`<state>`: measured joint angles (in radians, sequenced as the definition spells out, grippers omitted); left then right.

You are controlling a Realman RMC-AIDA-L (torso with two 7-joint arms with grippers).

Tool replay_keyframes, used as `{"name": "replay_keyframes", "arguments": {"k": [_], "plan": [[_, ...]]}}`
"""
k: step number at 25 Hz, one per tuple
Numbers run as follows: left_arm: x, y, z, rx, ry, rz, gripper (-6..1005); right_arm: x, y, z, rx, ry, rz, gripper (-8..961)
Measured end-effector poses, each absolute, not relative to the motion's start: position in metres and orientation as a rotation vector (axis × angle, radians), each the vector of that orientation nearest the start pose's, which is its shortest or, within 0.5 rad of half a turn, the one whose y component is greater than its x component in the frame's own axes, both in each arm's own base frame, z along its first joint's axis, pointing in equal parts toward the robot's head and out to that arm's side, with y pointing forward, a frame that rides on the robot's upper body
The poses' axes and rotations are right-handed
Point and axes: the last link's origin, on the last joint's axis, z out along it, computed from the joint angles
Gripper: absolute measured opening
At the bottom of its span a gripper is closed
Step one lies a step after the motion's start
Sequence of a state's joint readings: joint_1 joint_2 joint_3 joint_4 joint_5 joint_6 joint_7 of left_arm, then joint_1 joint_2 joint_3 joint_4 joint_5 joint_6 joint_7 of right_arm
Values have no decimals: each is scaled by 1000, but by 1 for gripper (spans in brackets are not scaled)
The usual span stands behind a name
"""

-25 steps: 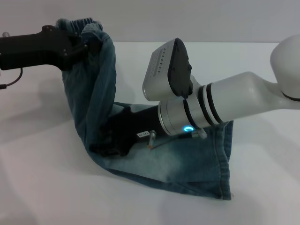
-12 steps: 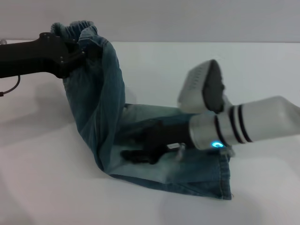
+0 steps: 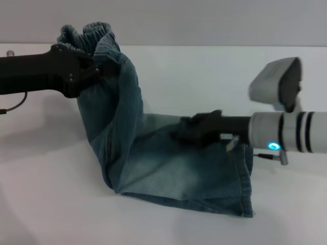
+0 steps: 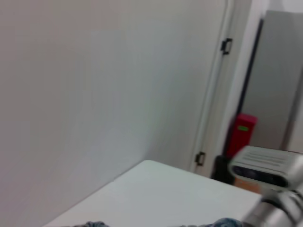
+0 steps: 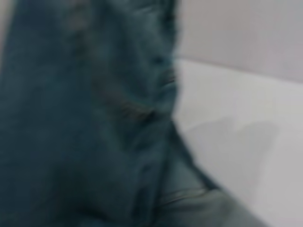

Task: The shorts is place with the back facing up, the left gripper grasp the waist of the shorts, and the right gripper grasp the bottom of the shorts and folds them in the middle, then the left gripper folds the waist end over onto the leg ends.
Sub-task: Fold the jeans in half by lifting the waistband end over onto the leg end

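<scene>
- Two hands in the head view: left hand (image 3: 94,69), upper left, clamps the shorts (image 3: 153,163) by the raised waist.
- Right hand (image 3: 186,133), centre, over the denim; grip unreadable.
- Right wrist view alone shows hanging denim close.

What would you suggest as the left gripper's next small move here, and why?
Probably carry the waist across and down toward the leg hems. The left gripper holds the ruffled waist of the shorts lifted above the table, while the right gripper sits over the flat lower half, toward the hem side.
</scene>
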<state>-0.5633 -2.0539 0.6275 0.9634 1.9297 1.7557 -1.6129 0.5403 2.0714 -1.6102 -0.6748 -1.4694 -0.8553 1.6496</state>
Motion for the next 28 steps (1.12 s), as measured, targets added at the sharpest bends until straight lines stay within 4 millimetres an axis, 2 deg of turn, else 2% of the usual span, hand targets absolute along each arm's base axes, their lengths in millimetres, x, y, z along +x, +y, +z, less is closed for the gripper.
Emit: {"name": "replay_keyframes", "arguments": {"k": [9,28], "plan": [[-200,336,60,-2858,-432,-844,50,247,372,-71,-2430,901,468,496],[-182,330,38,-3025,-357,-779,58,259,375,-67,-2361,940,450,496]]}}
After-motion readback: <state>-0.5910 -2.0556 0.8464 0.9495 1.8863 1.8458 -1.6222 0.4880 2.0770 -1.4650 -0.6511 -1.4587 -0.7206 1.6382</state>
